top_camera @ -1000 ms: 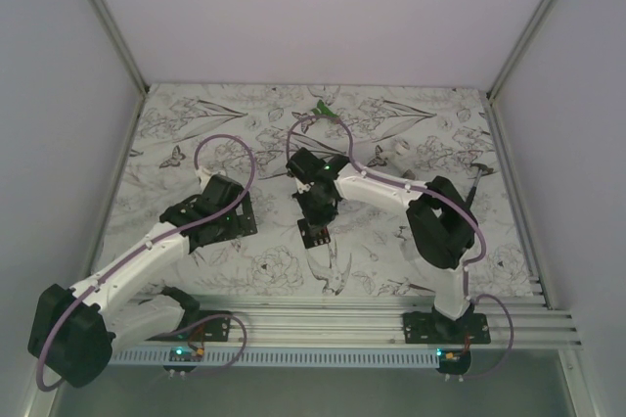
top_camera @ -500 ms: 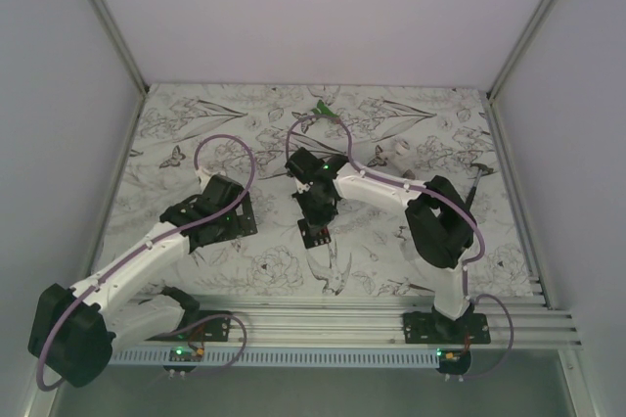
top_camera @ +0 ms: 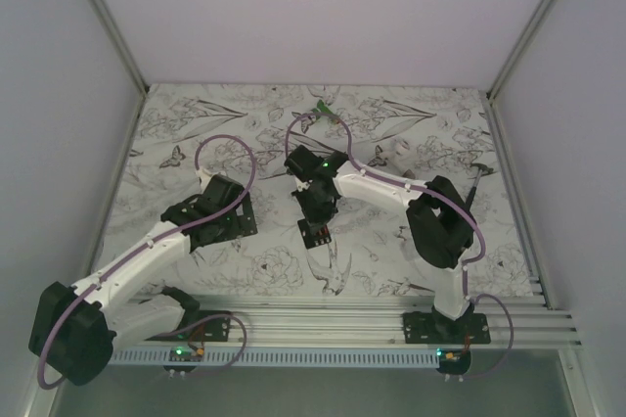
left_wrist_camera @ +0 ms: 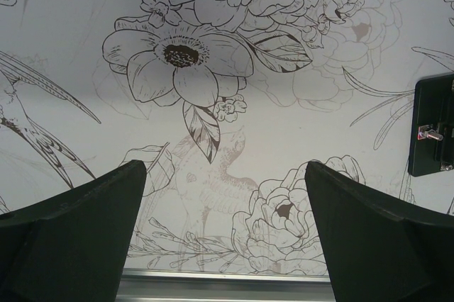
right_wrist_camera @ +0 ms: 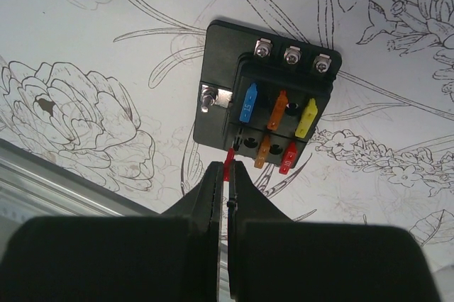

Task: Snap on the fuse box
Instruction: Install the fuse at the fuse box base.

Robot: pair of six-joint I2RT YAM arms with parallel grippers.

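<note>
The fuse box [right_wrist_camera: 266,100] is a flat black block lying on the flowered table. It holds blue, orange and yellow fuses in its far row and orange and red fuses in its near row. It also shows under the right arm in the top view [top_camera: 314,232] and at the right edge of the left wrist view [left_wrist_camera: 434,126]. My right gripper [right_wrist_camera: 228,171] is shut on a small red fuse [right_wrist_camera: 228,164], whose tip is at the box's near left slot. My left gripper [left_wrist_camera: 225,235] is open and empty over the bare table, left of the box.
A green-and-white object [top_camera: 324,109] lies at the far middle of the table. An aluminium rail [top_camera: 391,314] runs along the near edge. Grey walls close in the left, right and back sides.
The right gripper has hardly moved with the red fuse, staying over the fuse box. The left arm has not moved.
</note>
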